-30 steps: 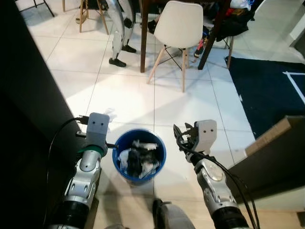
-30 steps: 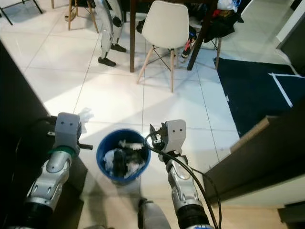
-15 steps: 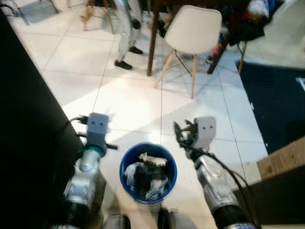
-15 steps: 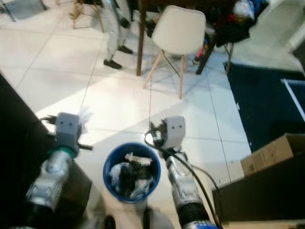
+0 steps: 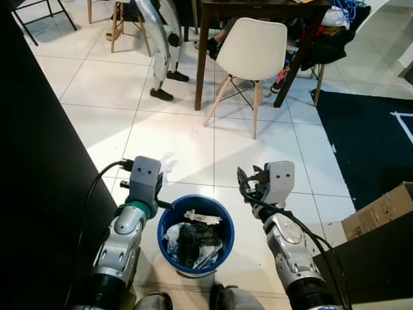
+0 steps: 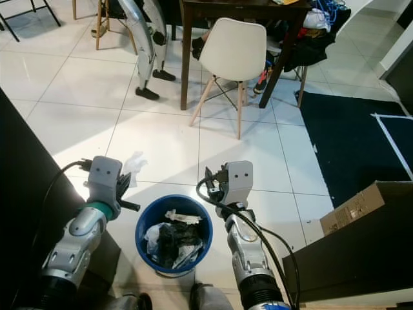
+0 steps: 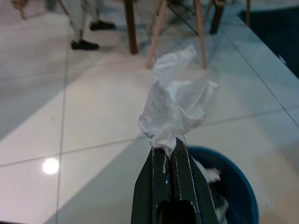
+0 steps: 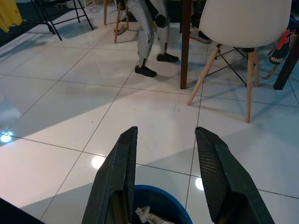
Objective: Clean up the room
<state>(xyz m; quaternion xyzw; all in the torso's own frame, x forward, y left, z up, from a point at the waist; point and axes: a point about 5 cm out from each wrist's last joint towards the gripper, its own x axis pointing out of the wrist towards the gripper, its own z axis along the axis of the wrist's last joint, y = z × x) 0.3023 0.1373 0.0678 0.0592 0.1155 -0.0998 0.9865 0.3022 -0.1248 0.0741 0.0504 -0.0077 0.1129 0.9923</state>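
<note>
Left hand now nearer round blue plastic bin, at its 10 o'clock, pinching crumpled white tissue. Right hand wide, empty. Step: disposal; next, carry over rim, release.

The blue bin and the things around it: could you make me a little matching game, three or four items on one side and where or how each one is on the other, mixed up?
Things:
1. blue bin
2. crumpled tissue
3. right gripper
4. white chair

States:
A. open, holding nothing, off to the bin's right
B. pinched in the shut left gripper
C. on the tiled floor between the two arms, with rubbish inside
D. standing by the dark table further off

Pairs: 1-C, 2-B, 3-A, 4-D
</note>
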